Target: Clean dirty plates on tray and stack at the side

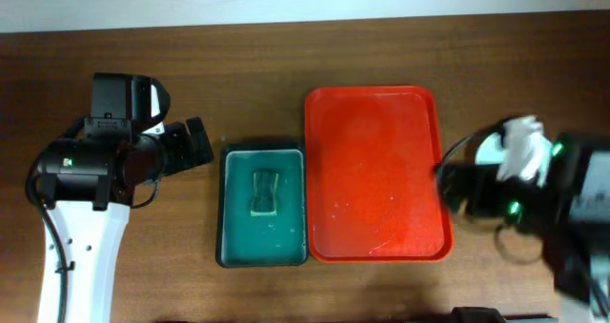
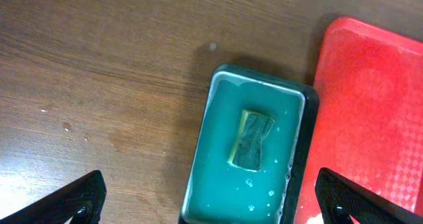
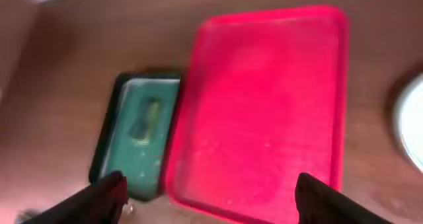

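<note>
The red tray (image 1: 376,171) lies right of centre and holds no plates, only water drops; it also shows in the left wrist view (image 2: 377,112) and the right wrist view (image 3: 264,98). A pale plate edge (image 1: 488,151) shows on the table right of the tray, mostly hidden under my right arm. It also shows at the right edge of the right wrist view (image 3: 411,121). I cannot tell how many plates lie there. My left gripper (image 1: 197,141) (image 2: 211,204) is open and empty, left of the green tray. My right gripper (image 1: 449,185) (image 3: 215,194) is open and empty at the tray's right rim.
A dark green tray (image 1: 238,209) with soapy water and a sponge (image 1: 264,191) sits against the red tray's left side; it also shows in the left wrist view (image 2: 218,164). The wooden table (image 1: 248,66) ends at a white wall at the back.
</note>
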Robot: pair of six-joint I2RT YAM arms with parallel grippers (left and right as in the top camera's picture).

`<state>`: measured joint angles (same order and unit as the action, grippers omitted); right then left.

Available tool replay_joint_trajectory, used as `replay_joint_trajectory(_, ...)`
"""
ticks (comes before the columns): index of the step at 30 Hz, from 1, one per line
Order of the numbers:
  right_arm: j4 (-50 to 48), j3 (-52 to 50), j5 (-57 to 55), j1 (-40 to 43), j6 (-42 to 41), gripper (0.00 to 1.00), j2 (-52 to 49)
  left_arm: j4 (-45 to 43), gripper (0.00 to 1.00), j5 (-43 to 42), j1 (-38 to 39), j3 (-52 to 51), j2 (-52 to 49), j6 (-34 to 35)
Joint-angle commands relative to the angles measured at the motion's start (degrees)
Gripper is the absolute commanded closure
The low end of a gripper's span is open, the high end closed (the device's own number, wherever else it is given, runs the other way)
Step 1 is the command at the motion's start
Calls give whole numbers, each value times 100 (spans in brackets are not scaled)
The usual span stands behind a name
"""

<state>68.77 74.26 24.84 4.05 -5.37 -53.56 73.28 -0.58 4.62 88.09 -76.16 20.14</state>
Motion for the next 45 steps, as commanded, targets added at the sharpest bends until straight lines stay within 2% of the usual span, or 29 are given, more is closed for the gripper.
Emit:
replay_joint_trajectory(1, 4, -33, 4, -1285, 258, 2, 485, 7, 1, 57, -20, 46, 52, -92)
replay_joint_trajectory(4, 221, -33, -2, -1565, 262, 2, 592, 4, 0, 57, -20, 46, 52, -92)
replay_joint_trajectory(5, 321, -31, -315, -1565, 310, 2, 603, 7, 1, 57, -20, 46, 52, -92)
replay_joint_trajectory(6, 380, -31, -1117, -1567, 356, 2, 691, 7, 1, 57, -20, 46, 52, -92)
replay_joint_trajectory(7, 361, -33, -1449, -1604, 369, 2, 758, 7, 0, 57, -20, 46, 52, -92)
replay_joint_trajectory(9, -317, -372, -2728, -1598, 396, 2, 1272, 7, 1, 55, -20, 46, 52, -92)
replay_joint_trajectory(11, -1333, -1394, -2927, -1598, 815, 2, 2127, 7, 1, 55, -20, 46, 52, -92)
replay_joint_trajectory(14, -2245, -3224, -2702, -1598, 811, 2, 3438, 7, 1, 55, -20, 46, 52, -92)
replay_joint_trajectory(17, -4227, -5469, -2656, -1598, 791, 2, 4572, 7, 0, 55, -20, 46, 52, -92)
replay_joint_trajectory(20, -4898, -6551, -2618, -1598, 796, 2, 5335, 7, 1, 55, -20, 46, 52, -92)
replay_joint_trajectory(24, -5259, -6926, -2618, -1600, 793, 2, 5337, 7, 1, 57, -20, 46, 52, -92)
replay_joint_trajectory(28, -6454, -7394, -2594, -1611, 793, 2, 5337, 7, 1, 55, -20, 46, 52, -92)
replay_joint_trajectory(38, -6428, -7394, -2594, -1609, 793, 2, 5335, 7, 1, 55, -24, -50, 57, -92)
replay_joint_trajectory(41, -6428, -7394, -2594, -1609, 796, 2, 5335, -98, 1, 118, 332, -859, 970, -92)
replay_joint_trajectory(45, -6430, -7394, -2594, -1609, 793, 2, 5335, -2780, 0, 203, 444, -3473, 3484, -94)
